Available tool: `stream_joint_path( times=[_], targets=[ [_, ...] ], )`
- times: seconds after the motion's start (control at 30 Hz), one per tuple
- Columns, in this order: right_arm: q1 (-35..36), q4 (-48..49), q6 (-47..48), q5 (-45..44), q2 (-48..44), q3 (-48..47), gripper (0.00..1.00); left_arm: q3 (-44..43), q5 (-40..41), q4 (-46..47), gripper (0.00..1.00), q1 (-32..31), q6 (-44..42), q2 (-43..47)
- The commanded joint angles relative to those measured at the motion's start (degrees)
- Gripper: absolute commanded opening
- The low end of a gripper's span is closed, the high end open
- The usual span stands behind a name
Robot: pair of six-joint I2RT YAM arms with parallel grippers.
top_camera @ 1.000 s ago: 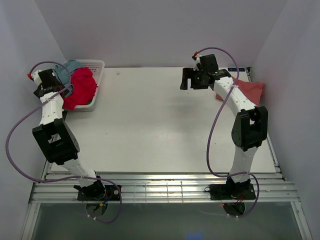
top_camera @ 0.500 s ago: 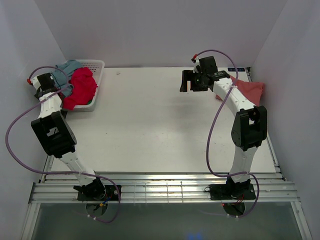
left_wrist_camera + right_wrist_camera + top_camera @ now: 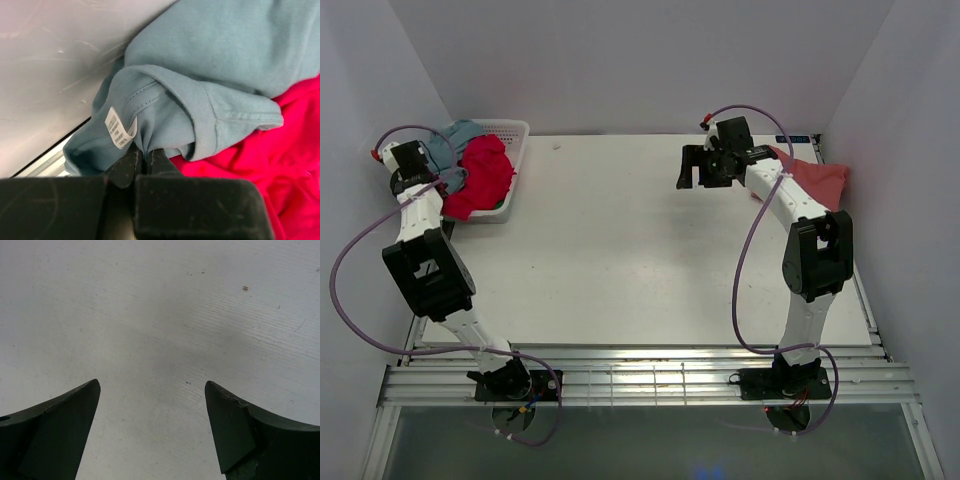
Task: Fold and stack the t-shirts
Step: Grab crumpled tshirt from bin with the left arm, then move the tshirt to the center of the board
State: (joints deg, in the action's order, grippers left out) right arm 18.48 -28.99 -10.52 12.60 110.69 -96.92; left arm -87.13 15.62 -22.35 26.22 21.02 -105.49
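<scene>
In the left wrist view, my left gripper [image 3: 144,154] is shut on a bunched fold of the teal-blue t-shirt [image 3: 210,65], just beside its white label [image 3: 119,129]. A red t-shirt [image 3: 280,165] lies under and to the right of it. From above, the teal-blue t-shirt [image 3: 452,137] and the red t-shirt [image 3: 482,172] sit heaped in the white basket [image 3: 516,131] at the back left. A salmon-pink t-shirt [image 3: 822,178] lies at the back right edge. My right gripper [image 3: 692,166] hangs open over bare table [image 3: 150,315], with nothing between its fingers.
The basket stands against the left wall, which shows close behind the cloth in the left wrist view. The right arm's elbow [image 3: 820,250] rises near the right wall.
My left gripper has shut on the teal-blue t-shirt, and the left arm has drawn slightly back towards the wall. The right gripper has drifted a little towards my base, still open.
</scene>
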Motion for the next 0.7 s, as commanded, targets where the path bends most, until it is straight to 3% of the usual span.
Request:
stream_joint_path(
  times=[0.0,0.17,0.3,0.43,0.53,0.67],
  targets=[
    [0.3,1.7,-0.1,0.9,-1.5,0.6,0.91,-2.5,-0.9,-0.2,0.00,-3.8,0.1,6.3],
    [0.5,2.4,-0.1,1.1,-2.1,2.2,0.91,-12.3,7.1,-5.2,0.00,-20.3,-5.4,8.4],
    [0.7,3.5,-0.4,0.8,-3.9,4.5,0.91,-30.2,2.4,-12.7,0.00,-27.6,-4.3,4.9],
    [0.8,4.4,-0.3,-0.6,-6.4,8.5,0.91,-39.7,0.5,-16.9,0.00,-35.2,-5.8,1.1],
    [0.8,4.5,0.2,-2.6,-8.6,11.4,0.91,-39.1,-4.2,-17.9,0.00,-38.8,-5.4,0.6],
    [0.7,4.4,1.1,-4.6,-11.0,14.3,0.91,-32.1,-8.5,-17.6,0.00,-43.3,-5.4,1.0]
  ],
)
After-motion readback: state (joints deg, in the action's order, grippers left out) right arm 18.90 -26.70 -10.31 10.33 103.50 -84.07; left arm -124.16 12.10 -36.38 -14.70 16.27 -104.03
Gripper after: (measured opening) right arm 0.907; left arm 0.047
